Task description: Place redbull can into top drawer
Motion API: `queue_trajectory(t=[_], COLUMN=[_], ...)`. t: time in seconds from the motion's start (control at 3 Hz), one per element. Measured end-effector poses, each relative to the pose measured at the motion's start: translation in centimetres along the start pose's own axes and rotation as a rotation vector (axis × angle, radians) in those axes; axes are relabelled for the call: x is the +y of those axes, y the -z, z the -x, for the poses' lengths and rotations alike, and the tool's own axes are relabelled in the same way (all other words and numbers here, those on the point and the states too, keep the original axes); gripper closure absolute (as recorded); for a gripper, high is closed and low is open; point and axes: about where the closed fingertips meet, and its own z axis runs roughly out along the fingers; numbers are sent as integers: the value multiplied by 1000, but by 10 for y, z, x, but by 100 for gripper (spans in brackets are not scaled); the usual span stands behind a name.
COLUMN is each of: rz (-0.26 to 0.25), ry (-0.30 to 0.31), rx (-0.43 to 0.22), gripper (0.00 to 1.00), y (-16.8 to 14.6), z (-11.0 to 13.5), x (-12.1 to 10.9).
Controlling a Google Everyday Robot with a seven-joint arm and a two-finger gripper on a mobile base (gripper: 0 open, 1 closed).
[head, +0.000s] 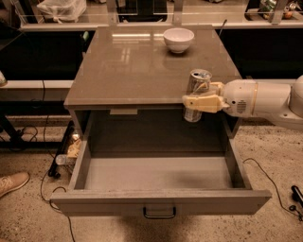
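Note:
The redbull can (195, 90) is a slim silvery can with a shiny top, held upright in the air over the back right part of the open top drawer (161, 172), in front of the cabinet's top edge. My gripper (199, 100) comes in from the right on a white arm and is shut on the can's middle, its cream fingers (204, 102) wrapped around it. The drawer is pulled fully out, its inside bare, with a small dark handle (159, 212) at the centre of its flat front.
A white bowl (178, 39) stands at the back of the cabinet top (128, 66). A shoe (13, 182) and cables lie on the floor at the left. A shelf with a plastic bag (59, 8) runs behind.

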Motion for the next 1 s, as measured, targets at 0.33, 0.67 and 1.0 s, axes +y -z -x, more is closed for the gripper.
queue_trajectory(t=[0.33, 0.67, 1.0], rz=[0, 41, 80], ry=[0, 21, 38], rx=[0, 28, 26], gripper=[100, 100, 100], y=[0, -8, -15], z=[0, -23, -58], x=[0, 1, 3])
